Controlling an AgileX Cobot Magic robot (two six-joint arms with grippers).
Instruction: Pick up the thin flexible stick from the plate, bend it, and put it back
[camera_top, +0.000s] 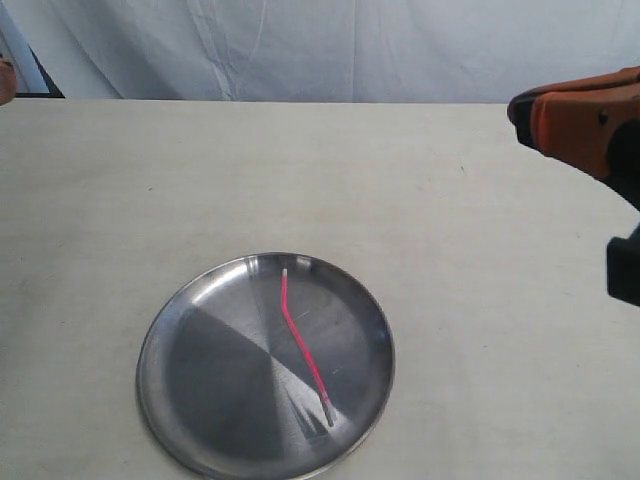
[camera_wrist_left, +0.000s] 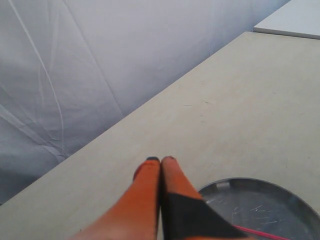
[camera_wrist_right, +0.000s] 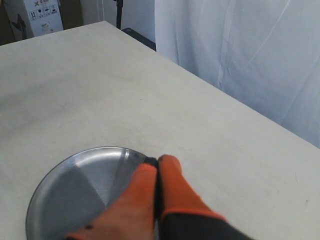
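Note:
The shiny round plate (camera_top: 200, 400) lies at the front middle of the table. On it rests the thin pink-red stick (camera_top: 299, 345), kinked near its upper third, with no gripper touching it. My right gripper (camera_top: 515, 108) hangs at the right edge of the exterior view, well above and to the right of the plate; its orange fingers are pressed together with nothing between them (camera_wrist_right: 158, 161). The plate (camera_wrist_right: 60, 185) shows beneath it. My left gripper (camera_wrist_left: 160, 160) is shut and empty, high above the table; its wrist view shows part of the plate (camera_wrist_left: 295, 200), where a short piece of the stick (camera_wrist_left: 260, 233) shows.
A beige table (camera_top: 300, 180) runs back to a white cloth backdrop (camera_top: 350, 50). A cardboard box (camera_wrist_right: 40, 15) stands beyond the table's far corner in the right wrist view.

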